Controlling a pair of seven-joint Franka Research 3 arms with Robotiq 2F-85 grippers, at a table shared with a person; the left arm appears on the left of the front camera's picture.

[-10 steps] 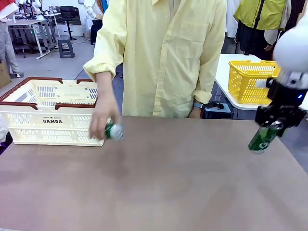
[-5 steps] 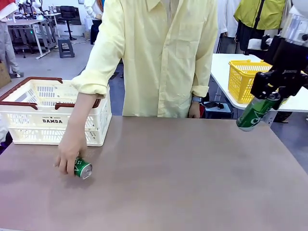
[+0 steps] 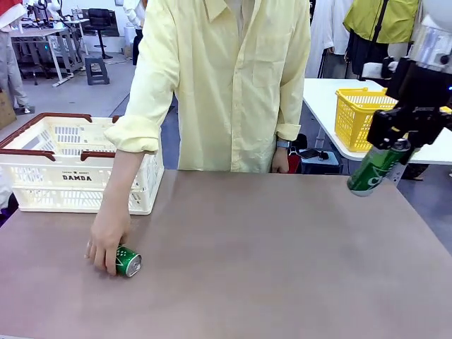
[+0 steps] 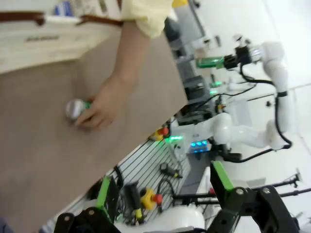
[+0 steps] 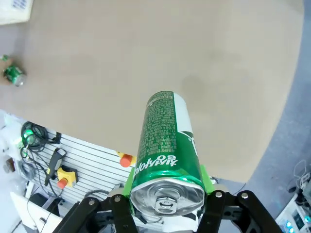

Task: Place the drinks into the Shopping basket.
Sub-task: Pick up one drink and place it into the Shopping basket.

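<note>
My right gripper [image 3: 395, 145] hangs raised at the right side of the brown tabletop [image 3: 268, 254], clamped on a green can [image 3: 371, 171]. Between it and the Shopping basket [image 3: 42, 173] at the far left, the surface lies bare across the middle. The basket's top is open. A person's forearm [image 3: 126, 176] crosses in front of its right end, the hand [image 3: 106, 244] resting on a second green can [image 3: 129, 261] lying near the front left. The person's torso [image 3: 233, 85] stands at the far edge.

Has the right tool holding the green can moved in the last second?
Yes. The right tool, shut on the slim green drink can, has risen: earlier below the yellow mesh plastic basket, now level with it.
</note>
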